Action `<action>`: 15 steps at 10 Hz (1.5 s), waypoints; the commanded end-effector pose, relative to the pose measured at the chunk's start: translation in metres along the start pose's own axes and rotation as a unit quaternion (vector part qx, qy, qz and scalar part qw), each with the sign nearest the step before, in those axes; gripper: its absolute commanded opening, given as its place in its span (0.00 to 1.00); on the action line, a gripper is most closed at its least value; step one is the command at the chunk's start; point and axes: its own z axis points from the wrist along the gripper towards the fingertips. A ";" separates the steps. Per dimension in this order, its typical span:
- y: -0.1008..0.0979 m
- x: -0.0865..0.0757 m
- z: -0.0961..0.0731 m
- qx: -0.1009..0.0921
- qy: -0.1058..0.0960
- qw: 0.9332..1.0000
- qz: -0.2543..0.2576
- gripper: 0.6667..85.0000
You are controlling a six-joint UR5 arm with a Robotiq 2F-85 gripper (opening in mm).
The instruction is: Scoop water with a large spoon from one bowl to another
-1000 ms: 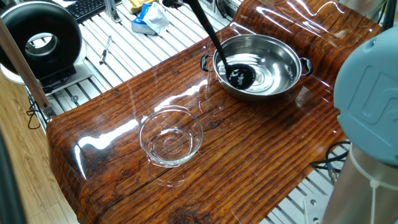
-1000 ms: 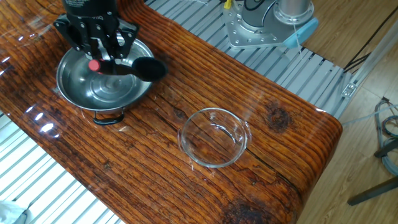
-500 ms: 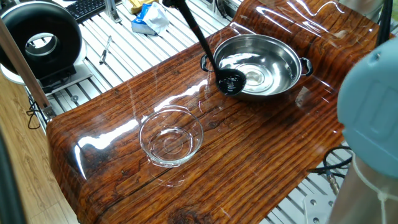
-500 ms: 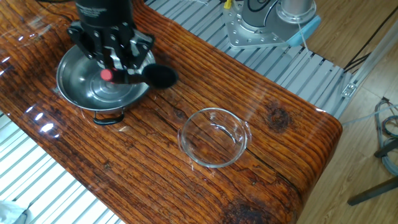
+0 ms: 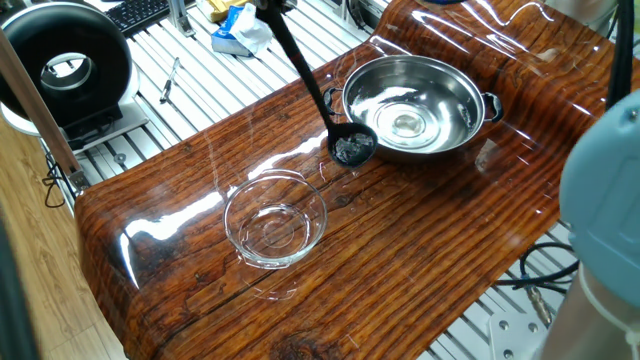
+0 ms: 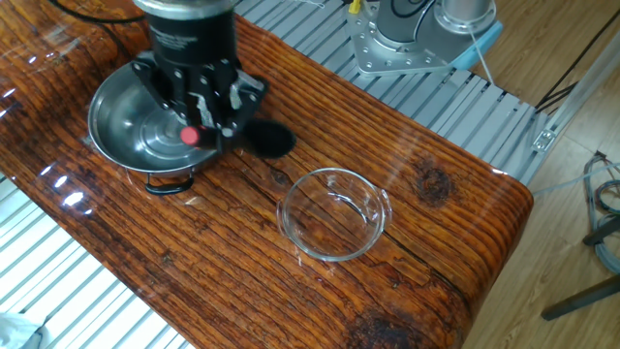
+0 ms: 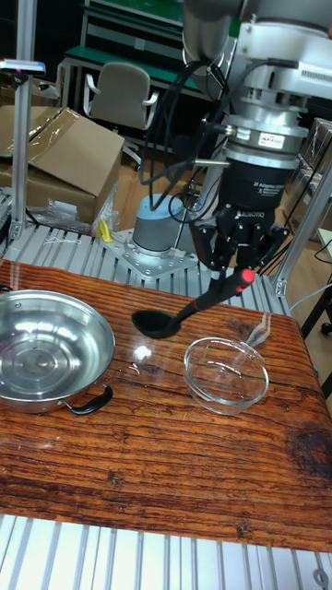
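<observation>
My gripper (image 7: 235,267) hangs above the table between the two bowls, shut on the upper handle of the large spoon (image 7: 152,323), just by its red tip. The black ladle slants down, and its cup (image 5: 352,147) hangs over the wood just outside the rim of the steel bowl (image 5: 455,135). Small glints in the cup suggest water. Water ripples glint at the steel bowl's bottom (image 5: 405,122). The clear glass bowl (image 5: 240,196) stands apart, toward the table's near end. From the other side, my gripper (image 6: 208,121) overlaps the steel bowl (image 6: 107,107), with the glass bowl (image 6: 334,247) farther right.
The arm's base (image 6: 407,39) is bolted to the slatted frame beside the wooden table. A black round device (image 5: 65,65) and a blue-white bag (image 5: 240,30) lie on the slats beyond. A cardboard box (image 7: 65,147) stands behind.
The spoon's cup slid level from above the steel bowl, passed over its rim and moved toward the glass bowl. The gripper travelled the same way, still shut on the handle.
</observation>
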 end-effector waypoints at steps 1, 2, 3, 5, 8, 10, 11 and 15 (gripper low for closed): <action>0.018 -0.005 0.008 -0.002 -0.008 1.000 0.015 0.00; 0.020 -0.006 0.011 0.001 -0.010 1.000 0.016 0.00; 0.021 -0.007 0.014 0.003 -0.011 1.000 0.016 0.00; 0.016 -0.007 0.017 0.011 -0.005 1.000 0.012 0.00; 0.020 -0.004 0.017 0.003 0.001 1.000 -0.005 0.00; 0.026 -0.001 0.017 -0.007 0.006 1.000 -0.026 0.00; 0.027 0.000 0.017 -0.011 0.008 0.999 -0.037 0.00; 0.030 -0.005 0.017 -0.016 -0.003 0.997 -0.081 0.00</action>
